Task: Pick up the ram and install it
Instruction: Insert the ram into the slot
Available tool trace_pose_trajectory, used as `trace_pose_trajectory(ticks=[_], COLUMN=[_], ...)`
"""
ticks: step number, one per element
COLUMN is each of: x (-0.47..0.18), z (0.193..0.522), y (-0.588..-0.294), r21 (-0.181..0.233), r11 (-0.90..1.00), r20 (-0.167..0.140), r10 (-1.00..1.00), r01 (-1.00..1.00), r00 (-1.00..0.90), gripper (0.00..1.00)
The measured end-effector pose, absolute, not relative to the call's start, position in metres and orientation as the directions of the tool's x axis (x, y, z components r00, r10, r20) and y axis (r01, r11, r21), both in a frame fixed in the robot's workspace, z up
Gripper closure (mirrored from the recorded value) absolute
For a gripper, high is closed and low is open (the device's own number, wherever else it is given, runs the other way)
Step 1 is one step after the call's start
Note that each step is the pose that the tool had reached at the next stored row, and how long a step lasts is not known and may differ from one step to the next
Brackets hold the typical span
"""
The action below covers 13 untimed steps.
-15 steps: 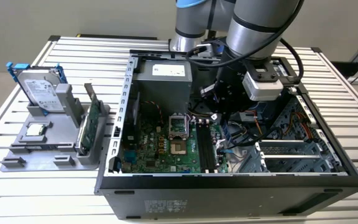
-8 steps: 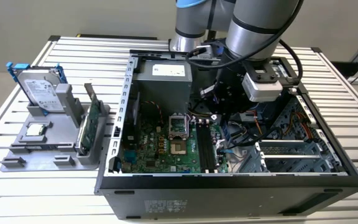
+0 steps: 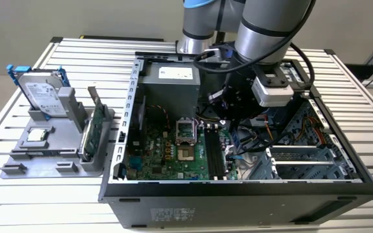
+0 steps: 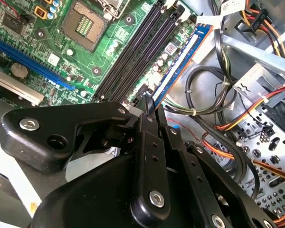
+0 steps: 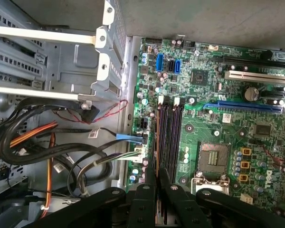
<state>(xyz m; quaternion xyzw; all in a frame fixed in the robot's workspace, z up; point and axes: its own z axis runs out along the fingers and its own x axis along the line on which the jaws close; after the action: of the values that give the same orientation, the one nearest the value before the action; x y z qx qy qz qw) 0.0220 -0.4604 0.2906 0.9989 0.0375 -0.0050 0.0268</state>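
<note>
Ram, a long thin blue-green circuit-board stick (image 4: 178, 66), is seen in the second wrist view held edge-on near its middle between the closed black fingers of the gripper (image 4: 149, 110); the jaws are pinched narrowly on the board. The stick is lined up along the black memory slots (image 4: 137, 47) of the green motherboard (image 4: 85, 52), on their outer side, next to the bundled black cables (image 4: 213, 102).

In the first wrist view the ram (image 5: 156, 142) appears as a thin edge running up from the gripper (image 5: 155, 178), just beside the outermost of the memory slots (image 5: 170, 137); whether it is seated cannot be told.

In the exterior view the grey robot arm (image 3: 264, 29) is reached down into the open black computer case (image 3: 238, 189), above the motherboard.

The installing step is judged to be in hand; a straight, even press into the slot is called for next
</note>
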Motion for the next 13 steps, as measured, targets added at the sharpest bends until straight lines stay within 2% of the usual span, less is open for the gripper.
trace_pose_trajectory(ticks=[13], x=[0.0221], z=[0.2869], y=[-0.4604], r21=[0.064], r11=[-0.995], r20=[-0.013], r10=[0.074], r01=[0.075], r00=[0.997], gripper=[1.0])
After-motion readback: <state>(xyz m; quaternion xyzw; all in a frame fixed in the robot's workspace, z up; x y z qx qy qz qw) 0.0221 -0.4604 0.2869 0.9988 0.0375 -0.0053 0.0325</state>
